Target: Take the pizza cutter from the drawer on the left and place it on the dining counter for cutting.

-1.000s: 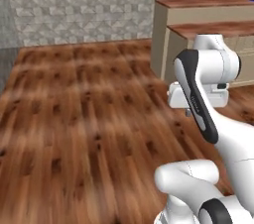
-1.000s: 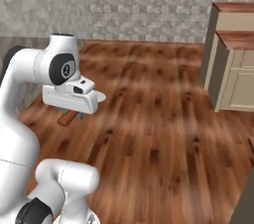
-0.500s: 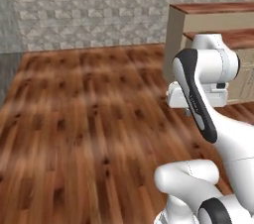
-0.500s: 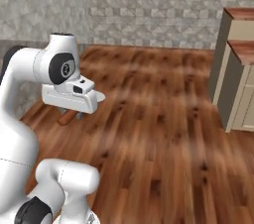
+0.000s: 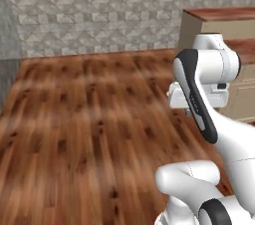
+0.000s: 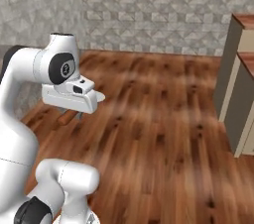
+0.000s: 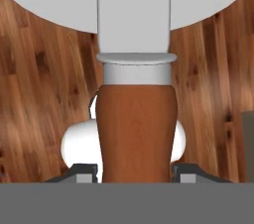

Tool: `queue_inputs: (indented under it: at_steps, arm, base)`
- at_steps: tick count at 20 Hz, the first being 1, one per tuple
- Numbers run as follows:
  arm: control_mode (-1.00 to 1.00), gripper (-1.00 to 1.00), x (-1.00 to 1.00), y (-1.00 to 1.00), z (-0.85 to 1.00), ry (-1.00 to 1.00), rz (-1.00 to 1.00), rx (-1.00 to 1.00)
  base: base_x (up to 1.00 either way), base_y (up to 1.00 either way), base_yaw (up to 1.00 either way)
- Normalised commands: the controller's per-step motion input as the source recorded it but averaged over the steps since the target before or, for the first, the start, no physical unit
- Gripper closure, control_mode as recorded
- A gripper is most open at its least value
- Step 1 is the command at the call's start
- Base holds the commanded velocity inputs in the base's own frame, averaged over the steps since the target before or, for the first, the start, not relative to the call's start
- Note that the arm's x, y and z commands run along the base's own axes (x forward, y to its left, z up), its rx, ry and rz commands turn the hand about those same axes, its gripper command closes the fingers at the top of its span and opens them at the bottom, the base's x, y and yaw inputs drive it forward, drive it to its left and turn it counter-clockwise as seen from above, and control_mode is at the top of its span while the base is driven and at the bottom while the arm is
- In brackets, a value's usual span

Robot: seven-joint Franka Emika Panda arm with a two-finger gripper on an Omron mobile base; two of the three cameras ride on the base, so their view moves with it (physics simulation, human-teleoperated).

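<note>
Gripping the pizza cutter by its reddish-brown handle, gripper closed snugly on both sides, the pale round blade reaching away over the wooden floor. Carrying it in the air beneath the white hand, handle end poking out below. Further right, the dining counter standing well apart. Risking a slip of the smooth handle during travel, or clipping the counter edge with the projecting blade. Small writing showing on the arm's dark band.
</note>
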Motion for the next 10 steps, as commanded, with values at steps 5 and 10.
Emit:
queue_inputs:
  at_steps: [5, 10]
  arm:
    - [1.0, 1.0, 0.0, 0.0, 0.0, 0.0, 0.0, 0.0]
    - [1.0, 1.0, 0.0, 0.0, 0.0, 0.0, 0.0, 0.0]
  base:
    - [1.0, 0.31, 0.0]
    - [1.0, 0.18, 0.0]
